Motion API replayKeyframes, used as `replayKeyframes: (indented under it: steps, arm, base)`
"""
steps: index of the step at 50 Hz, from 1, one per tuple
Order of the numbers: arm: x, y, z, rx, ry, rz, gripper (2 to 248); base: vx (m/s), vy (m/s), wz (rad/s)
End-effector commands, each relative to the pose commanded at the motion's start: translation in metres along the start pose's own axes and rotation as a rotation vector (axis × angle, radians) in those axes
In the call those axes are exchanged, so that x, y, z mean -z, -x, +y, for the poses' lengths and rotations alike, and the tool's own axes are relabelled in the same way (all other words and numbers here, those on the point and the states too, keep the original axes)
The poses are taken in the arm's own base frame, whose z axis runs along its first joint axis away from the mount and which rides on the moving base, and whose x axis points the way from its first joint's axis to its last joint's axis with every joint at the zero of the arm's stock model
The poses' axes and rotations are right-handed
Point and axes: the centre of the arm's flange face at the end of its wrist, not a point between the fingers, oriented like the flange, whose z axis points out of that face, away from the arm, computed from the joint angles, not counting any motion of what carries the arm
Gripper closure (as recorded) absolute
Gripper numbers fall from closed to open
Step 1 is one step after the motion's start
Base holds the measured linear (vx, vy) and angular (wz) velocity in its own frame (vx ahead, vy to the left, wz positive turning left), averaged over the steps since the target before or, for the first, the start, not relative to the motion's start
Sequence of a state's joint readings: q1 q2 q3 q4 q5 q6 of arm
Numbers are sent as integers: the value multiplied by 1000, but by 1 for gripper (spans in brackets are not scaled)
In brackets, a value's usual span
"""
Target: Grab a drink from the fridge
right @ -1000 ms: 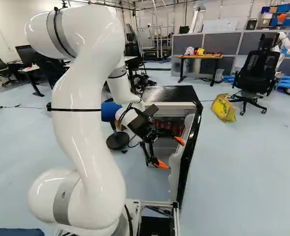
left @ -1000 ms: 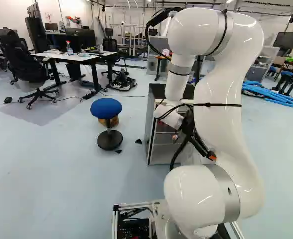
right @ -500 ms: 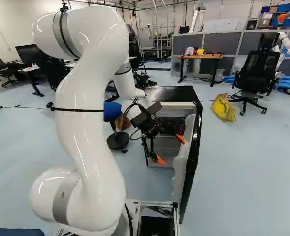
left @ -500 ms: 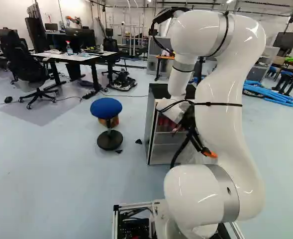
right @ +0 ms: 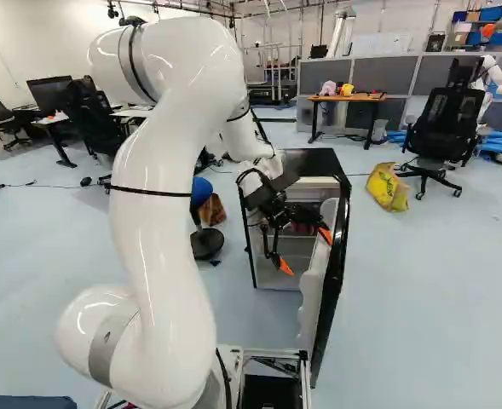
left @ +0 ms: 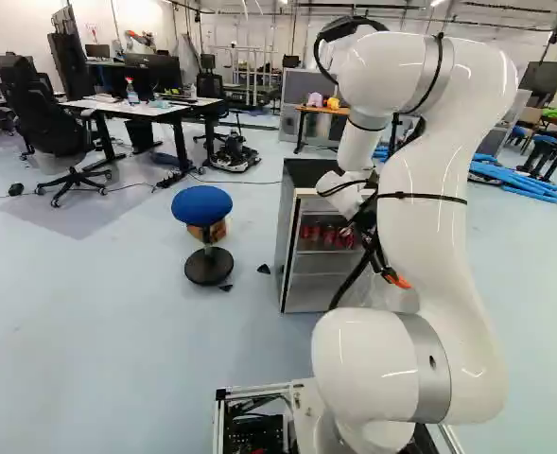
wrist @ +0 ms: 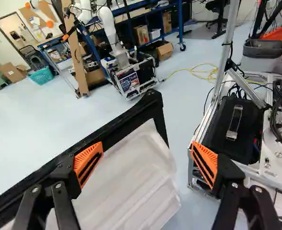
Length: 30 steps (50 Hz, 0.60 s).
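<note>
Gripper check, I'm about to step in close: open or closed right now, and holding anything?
Gripper: open, fingers wide apart, holding nothing.

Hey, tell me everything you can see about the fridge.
The fridge is a low, upright box on the pale blue floor, with a glossy black top and a grey side. Its door, at the right of the right base view, is swung open, black-edged, with a whitish, moulded inner lining that looks like plastic. Inside are shelves, with red drinks on an upper one. The open gripper is by the door; whether they touch, I can't tell.
</note>
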<state>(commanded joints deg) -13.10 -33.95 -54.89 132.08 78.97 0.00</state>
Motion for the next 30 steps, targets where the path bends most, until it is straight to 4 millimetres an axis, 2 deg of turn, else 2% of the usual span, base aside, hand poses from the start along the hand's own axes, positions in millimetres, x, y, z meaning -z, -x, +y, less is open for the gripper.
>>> replayKeyframes:
  steps: [30]
  arm:
    - [-23, -3, -89, -147, 93, -31, 3]
  base:
    - [0, 0, 0]
